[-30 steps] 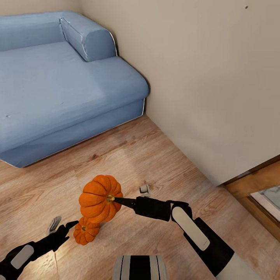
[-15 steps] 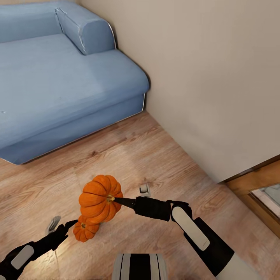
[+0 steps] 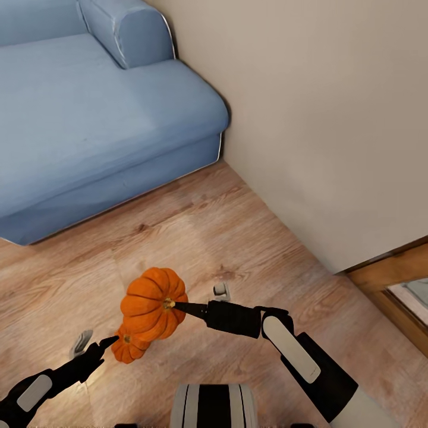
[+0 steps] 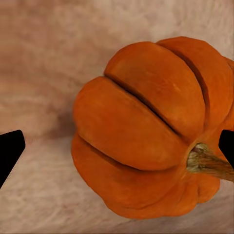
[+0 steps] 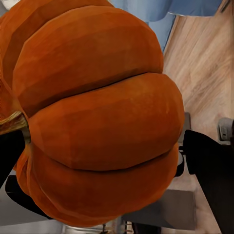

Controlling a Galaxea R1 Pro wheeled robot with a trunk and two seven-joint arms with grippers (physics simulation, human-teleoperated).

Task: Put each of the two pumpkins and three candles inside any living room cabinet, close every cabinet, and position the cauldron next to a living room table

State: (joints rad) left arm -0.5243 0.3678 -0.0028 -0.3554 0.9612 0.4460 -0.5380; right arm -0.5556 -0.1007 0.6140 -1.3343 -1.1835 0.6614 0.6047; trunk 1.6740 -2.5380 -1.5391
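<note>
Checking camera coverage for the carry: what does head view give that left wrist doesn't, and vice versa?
Head view alone: the blue sofa, beige wall, the right gripper shut on the upper pumpkin, and both arms.

Left wrist alone: the lower pumpkin's ribs and stem close up, between the fingertips.

Both: that lower pumpkin, the left gripper open over it, and wood floor.

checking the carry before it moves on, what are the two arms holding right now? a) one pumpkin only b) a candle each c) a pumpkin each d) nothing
a: the right gripper holds one pumpkin by its body, and the left gripper is open over another pumpkin.
</note>
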